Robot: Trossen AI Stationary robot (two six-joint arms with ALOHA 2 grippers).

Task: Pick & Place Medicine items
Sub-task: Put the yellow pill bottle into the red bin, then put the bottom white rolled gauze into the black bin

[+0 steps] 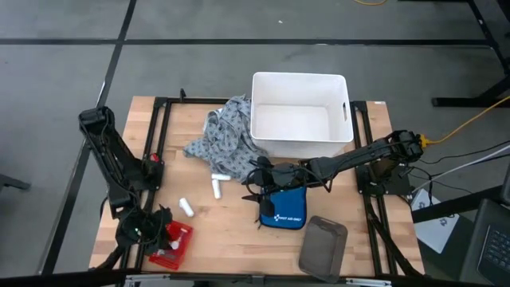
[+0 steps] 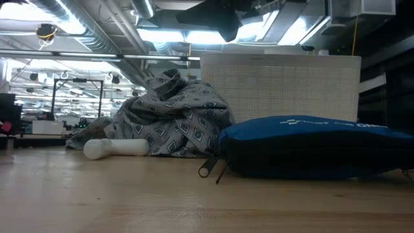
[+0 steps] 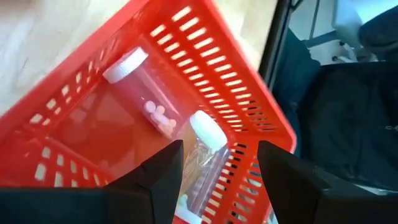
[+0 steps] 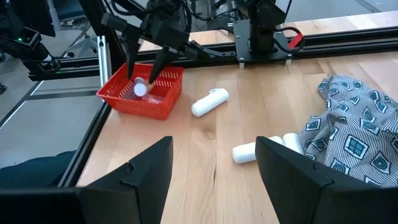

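Note:
My left gripper (image 3: 221, 180) hangs open over the red basket (image 1: 174, 243) at the table's near left corner. Two clear medicine bottles with white caps lie on the basket's floor. One bottle (image 3: 140, 81) holds pinkish pills. The other bottle (image 3: 204, 149) lies between my fingers with a gap on each side. Three white rolls lie on the bare wood: one roll (image 4: 209, 102) near the basket, two more rolls (image 4: 249, 151) beside the grey patterned cloth (image 1: 223, 139). My right gripper (image 1: 256, 185) waits open above the table's middle, over the blue pouch (image 1: 284, 209).
A white bin (image 1: 301, 117) stands at the far middle, with the cloth heaped against its left side. A grey tray (image 1: 323, 243) lies at the near right. Black frame rails (image 1: 159, 127) run along both table sides. Bare wood lies between the basket and the blue pouch.

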